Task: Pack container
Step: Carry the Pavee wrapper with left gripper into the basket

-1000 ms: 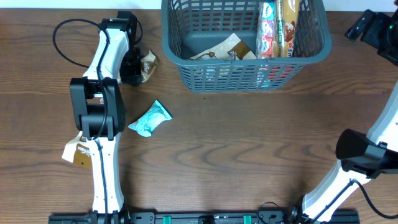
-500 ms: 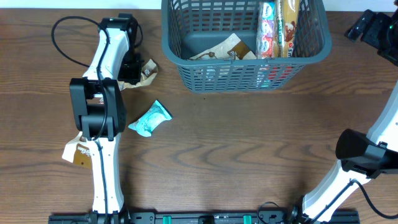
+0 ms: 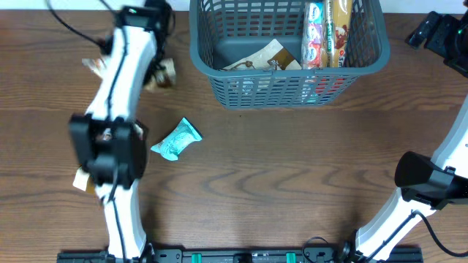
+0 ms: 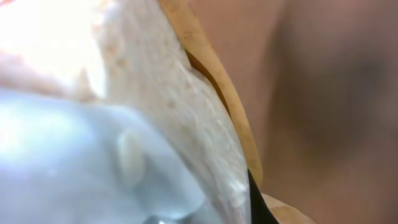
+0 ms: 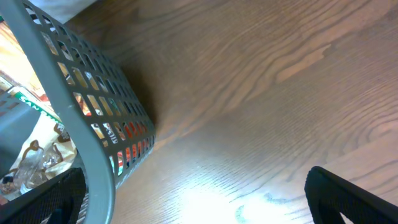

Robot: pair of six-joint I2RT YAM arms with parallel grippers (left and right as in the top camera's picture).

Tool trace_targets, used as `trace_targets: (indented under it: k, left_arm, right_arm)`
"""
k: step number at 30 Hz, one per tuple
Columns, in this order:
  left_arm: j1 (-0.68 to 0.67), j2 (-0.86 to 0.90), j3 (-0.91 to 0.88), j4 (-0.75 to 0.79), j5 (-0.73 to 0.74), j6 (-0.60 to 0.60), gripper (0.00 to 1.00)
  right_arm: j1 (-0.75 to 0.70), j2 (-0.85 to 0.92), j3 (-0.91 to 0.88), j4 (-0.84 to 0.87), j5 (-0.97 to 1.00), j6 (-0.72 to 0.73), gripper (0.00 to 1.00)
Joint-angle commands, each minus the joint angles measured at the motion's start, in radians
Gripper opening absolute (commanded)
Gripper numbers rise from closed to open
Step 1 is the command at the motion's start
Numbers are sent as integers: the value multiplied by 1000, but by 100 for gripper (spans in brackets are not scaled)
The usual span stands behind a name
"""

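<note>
We see the left claw (image 3: 155, 73) clamped tight on a tan packet (image 3: 167, 71) at upper left of the overhead frame. The left wrist view is only a blur of wrapper up close. The container (image 3: 248, 91) sits at top centre of the desk (image 3: 292, 168), directly right of that claw and near it, with its long axis running left-right across the frame. The right claw (image 3: 431, 33) is wide open and empty at upper right, off the container's other end. We judge the left arm makes the drop.

Counts:
- One container.
- One teal packet (image 3: 175, 140) loose mid-left.
- One tan tagged packet (image 3: 85, 178) at lower left, partly under the arm.
- Inside: one brown-white packet (image 3: 257, 57) and two long packets (image 3: 314, 33) standing right. We can't tell if more.
</note>
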Motion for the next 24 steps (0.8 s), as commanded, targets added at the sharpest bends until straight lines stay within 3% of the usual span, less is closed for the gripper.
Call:
trace_targets:
  k: [1,4,9,12,17,24]
  left_arm:
    - [3,-172,27,42,-110,158,6]
    - [-2,-260,27,123,-68,239,6]
    - [-44,-368,27,307,161,407,6]
    - [-106,-399,27,402,227,483,6]
    - [-251,-395,27,548,222,625,6]
    - [-392,-307,27,684,174,715,6]
  right_arm:
    - [-4,-3,-2,-3,-4,-6,99]
    - [-4,-3,-2,-3,-4,-6,99]
    - [-4,-3,-2,-3,-4,-6,99]
    - [-4,-3,-2,-3,-4,-6,99]
    - [-4,-3,-2,-3,-4,-6,99]
    - [-4,-3,-2,-3,-4,-6,99]
